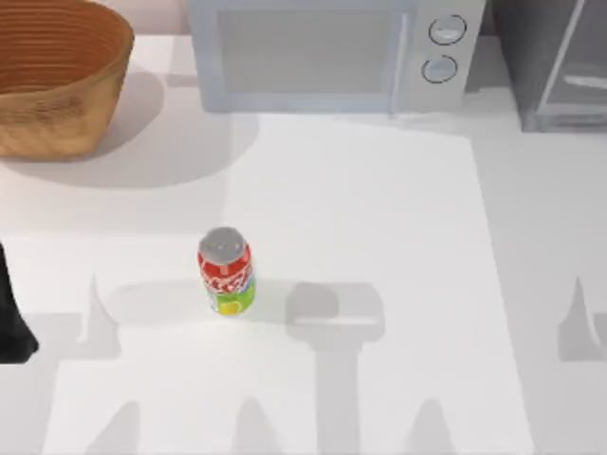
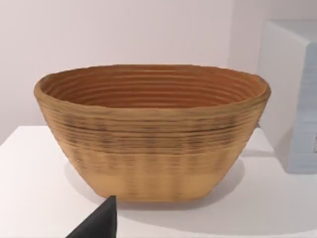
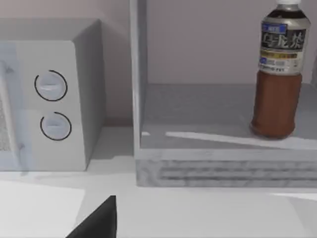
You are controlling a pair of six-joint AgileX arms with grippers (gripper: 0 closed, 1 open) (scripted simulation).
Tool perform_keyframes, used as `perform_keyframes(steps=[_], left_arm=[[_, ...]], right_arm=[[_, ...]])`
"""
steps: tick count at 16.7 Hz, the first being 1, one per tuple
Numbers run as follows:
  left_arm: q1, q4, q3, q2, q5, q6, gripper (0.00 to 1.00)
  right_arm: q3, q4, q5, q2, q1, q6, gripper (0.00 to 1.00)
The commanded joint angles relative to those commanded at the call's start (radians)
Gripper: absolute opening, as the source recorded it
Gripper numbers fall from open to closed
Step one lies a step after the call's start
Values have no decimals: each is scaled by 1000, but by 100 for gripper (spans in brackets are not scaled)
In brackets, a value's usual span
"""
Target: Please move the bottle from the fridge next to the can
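Observation:
The can (image 1: 226,272), red above and green-yellow below with a silver top, stands upright on the white table left of centre. The fridge (image 1: 555,66) is the grey cabinet at the back right. Inside it stands the bottle (image 3: 277,74), dark brown with a white cap and a label band, upright on the fridge floor (image 3: 198,119). Whether the glass door is open I cannot tell. A dark tip of my right gripper (image 3: 99,220) shows low in the right wrist view, well short of the fridge. My left gripper (image 2: 99,223) faces the basket, its arm (image 1: 11,322) at the table's left edge.
A woven basket (image 1: 52,76) stands at the back left, seen close in the left wrist view as basket (image 2: 153,134). A white microwave (image 1: 332,52) with two round knobs sits at the back centre, just left of the fridge. The table (image 1: 379,218) around the can is bare.

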State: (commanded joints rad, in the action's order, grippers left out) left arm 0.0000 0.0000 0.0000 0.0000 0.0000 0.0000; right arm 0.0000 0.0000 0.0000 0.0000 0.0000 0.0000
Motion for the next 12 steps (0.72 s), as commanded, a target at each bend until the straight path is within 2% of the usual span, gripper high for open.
perform_keyframes(steps=[6,12], left_arm=[[0,0,0,0,0,0,100],[0,0,0,0,0,0,100]], right_arm=[[76,80,-17,104,-23,2,100],[335,356,-87,578,-97,8,100]])
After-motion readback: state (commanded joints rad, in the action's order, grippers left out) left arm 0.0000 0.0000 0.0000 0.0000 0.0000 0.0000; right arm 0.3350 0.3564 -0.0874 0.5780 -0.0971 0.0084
